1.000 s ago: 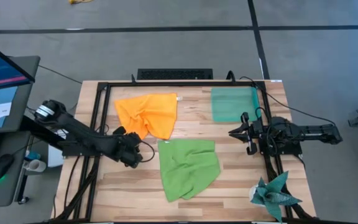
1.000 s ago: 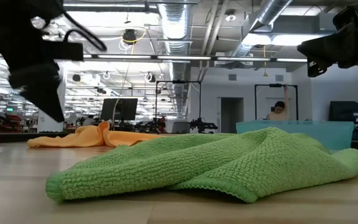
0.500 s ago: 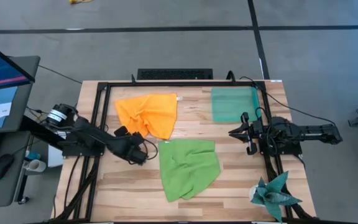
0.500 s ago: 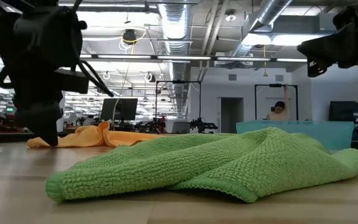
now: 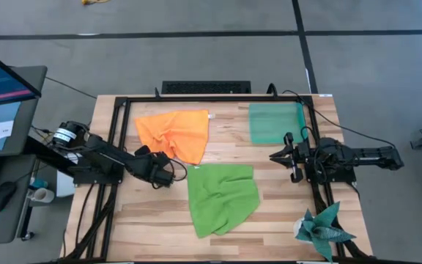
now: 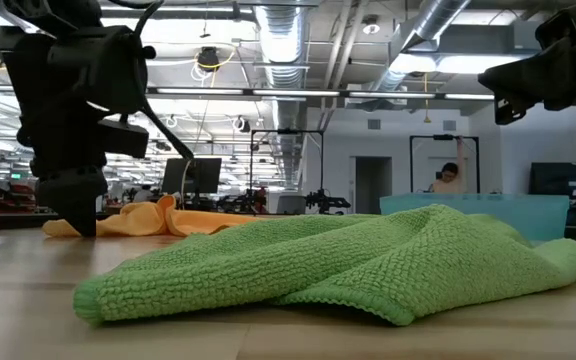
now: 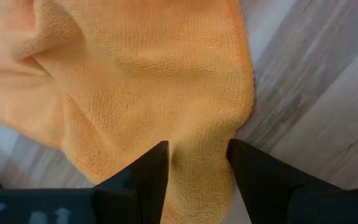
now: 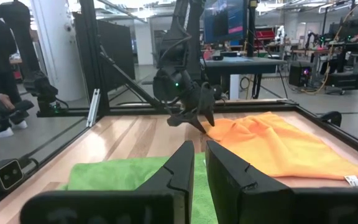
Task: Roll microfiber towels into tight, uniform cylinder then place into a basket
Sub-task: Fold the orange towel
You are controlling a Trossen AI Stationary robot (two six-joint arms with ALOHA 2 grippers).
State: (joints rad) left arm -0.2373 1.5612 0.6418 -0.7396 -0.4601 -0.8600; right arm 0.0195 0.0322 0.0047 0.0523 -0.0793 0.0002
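Landmark: the green towel (image 5: 222, 198) is seen crumpled near the middle of the wooden table (image 5: 284, 220), filling most of the low view's foreground.
Orange towel: the orange towel (image 5: 174, 134) is shown spread and rumpled beyond the green one, toward the table's far edge and to its left; the two cloths lie near each other, but whether their corners touch cannot be made out. In the low view only a thin strip of it (image 6: 158, 220) is seen behind the green folds.
Left gripper: the left gripper (image 5: 165, 174) is held just left of the green towel, at the orange towel's near corner. In the wrist view its fingers (image 7: 145, 180) stand apart astride that corner's edge, not yet clenched; their tips are in sight.
Right gripper: the right gripper (image 5: 278, 156) is raised to the right of the green towel; its jaws are nearly together with only a narrow gap, and nothing is held.
Basket: the basket (image 5: 275, 122) is seen beyond the green towel, to its right, at the far right of the table; in the low view its lower part is hidden by the green cloth.
Star-shaped plant: a dark teal star-shaped plant stands at the near right corner, partly over the frame.
Background: a person (image 6: 451, 175), small and indistinct, is seen far behind the table.
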